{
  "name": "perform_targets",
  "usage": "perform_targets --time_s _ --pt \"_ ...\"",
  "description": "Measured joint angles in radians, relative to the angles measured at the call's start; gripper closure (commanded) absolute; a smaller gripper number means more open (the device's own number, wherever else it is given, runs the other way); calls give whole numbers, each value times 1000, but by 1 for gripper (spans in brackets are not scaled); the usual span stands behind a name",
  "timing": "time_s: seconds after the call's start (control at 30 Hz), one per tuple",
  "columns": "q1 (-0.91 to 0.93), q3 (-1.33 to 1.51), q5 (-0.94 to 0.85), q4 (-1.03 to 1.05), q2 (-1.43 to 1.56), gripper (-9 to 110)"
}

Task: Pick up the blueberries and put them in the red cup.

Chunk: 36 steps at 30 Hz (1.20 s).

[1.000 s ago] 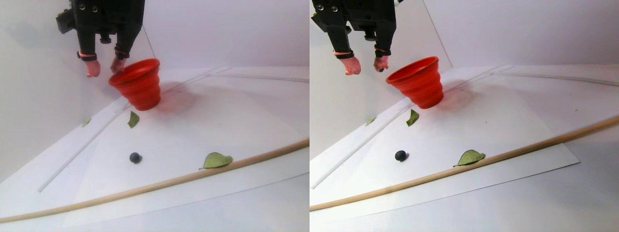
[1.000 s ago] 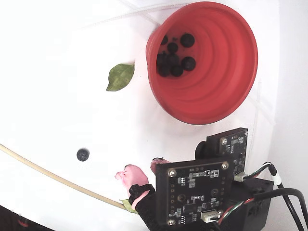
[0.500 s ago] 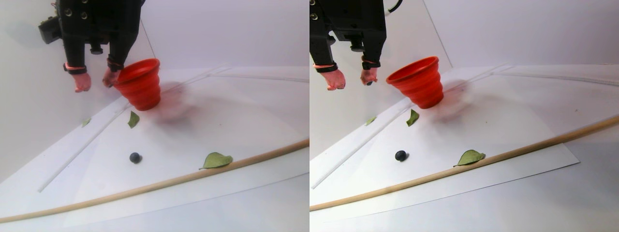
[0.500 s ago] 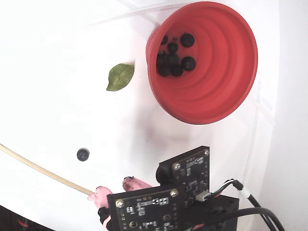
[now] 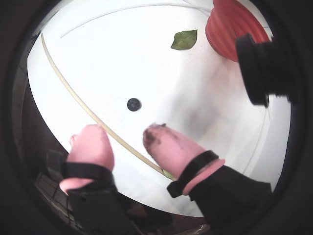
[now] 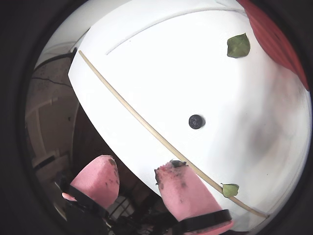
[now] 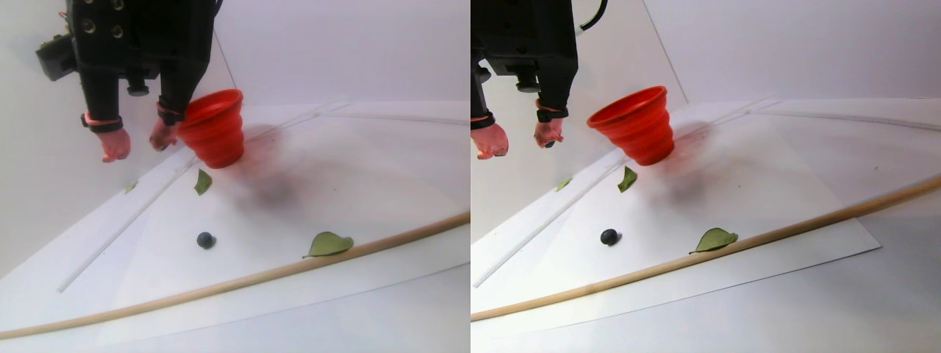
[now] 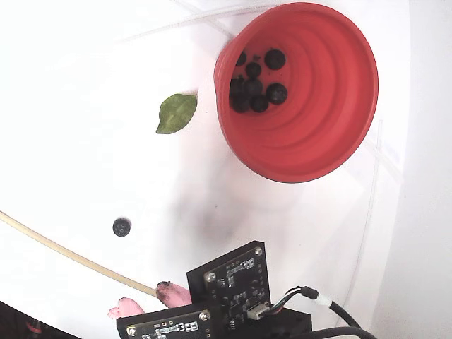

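One loose blueberry [image 7: 206,240] lies on the white sheet, also seen in a wrist view [image 5: 134,104], in another wrist view [image 6: 196,121] and in the fixed view [image 8: 121,227]. The red cup [image 8: 311,134] stands at the back [image 7: 213,129] and holds several blueberries [image 8: 254,81]. My gripper [image 7: 137,147] hangs left of the cup, above the sheet. Its pink, stained fingertips [image 5: 159,139] stand well apart with nothing between them. In a wrist view the gripper [image 5: 121,132] is short of the loose berry; in another wrist view the gripper [image 6: 137,165] is too.
A thin wooden stick [image 7: 294,268] runs across the sheet's front. A green leaf [image 7: 328,244] rests against it. Another leaf [image 7: 202,182] lies below the cup, and a tiny one [image 7: 130,187] sits further left. White walls close the back and left.
The gripper has moved away from the cup rim, leftward and lower in the stereo pair view and toward the bottom edge in the fixed view. It stays open. The loose berry has not moved.
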Motion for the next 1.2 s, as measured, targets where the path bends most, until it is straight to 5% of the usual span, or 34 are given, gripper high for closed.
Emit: perform_targets --time_s 1.2 --pt "77 -129 -141 -575 -724 85"
